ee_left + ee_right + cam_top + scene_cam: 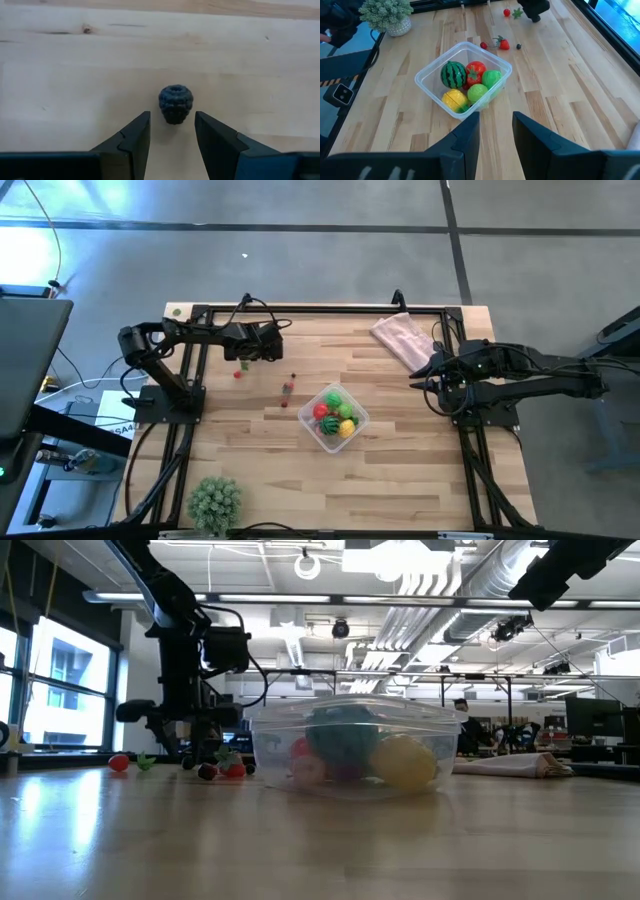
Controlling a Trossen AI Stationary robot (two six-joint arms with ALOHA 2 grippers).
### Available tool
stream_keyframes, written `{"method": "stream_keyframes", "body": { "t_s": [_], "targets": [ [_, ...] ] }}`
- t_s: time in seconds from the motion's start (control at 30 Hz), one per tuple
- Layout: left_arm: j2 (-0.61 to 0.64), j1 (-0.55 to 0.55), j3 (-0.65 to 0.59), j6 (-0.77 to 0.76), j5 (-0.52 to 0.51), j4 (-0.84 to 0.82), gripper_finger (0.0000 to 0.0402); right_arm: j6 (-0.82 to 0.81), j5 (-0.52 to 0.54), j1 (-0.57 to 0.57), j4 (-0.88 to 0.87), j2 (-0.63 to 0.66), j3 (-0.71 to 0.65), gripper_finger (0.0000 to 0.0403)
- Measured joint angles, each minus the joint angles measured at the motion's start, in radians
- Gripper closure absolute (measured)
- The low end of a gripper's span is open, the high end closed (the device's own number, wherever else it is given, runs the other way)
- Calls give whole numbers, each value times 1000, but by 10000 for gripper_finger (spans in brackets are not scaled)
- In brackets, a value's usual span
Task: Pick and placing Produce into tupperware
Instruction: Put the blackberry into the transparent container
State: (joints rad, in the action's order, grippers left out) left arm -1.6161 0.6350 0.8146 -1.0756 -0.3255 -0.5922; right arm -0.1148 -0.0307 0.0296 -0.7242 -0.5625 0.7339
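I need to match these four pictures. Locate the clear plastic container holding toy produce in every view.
High view: the clear squarish plastic container lies at table centre, between both arms.
Low view: it fills the middle, on the tabletop.
Left wrist view: not in it.
Right wrist view: centre, ahead of the fingers.
Shared landmark: the yellow toy fruit inside it.

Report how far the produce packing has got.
Done: watermelon, tomato, two green fruits and a yellow one sit in the tupperware. In hand: left gripper, fingers open, lines up on a dark berry. Left: that berry and the small red pieces on the table. Right gripper waits, empty.
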Motion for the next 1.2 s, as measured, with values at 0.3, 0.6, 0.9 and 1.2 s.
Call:
{"method": "stream_keyframes", "body": {
  "t_s": [0.3, 0.6, 0.9, 1.2],
  "targets": [
    [-41, 0, 1, 54, -30, 26, 256, 0, 0, 0, 0, 0, 0, 297],
    [-69, 0, 3, 54, -59, 73, 256, 0, 0, 0, 0, 0, 0, 297],
    [-71, 0, 2, 54, -76, 75, 256, 0, 0, 0, 0, 0, 0, 297],
    [-71, 0, 1, 51, -78, 76, 257, 0, 0, 0, 0, 0, 0, 297]
  ]
}}
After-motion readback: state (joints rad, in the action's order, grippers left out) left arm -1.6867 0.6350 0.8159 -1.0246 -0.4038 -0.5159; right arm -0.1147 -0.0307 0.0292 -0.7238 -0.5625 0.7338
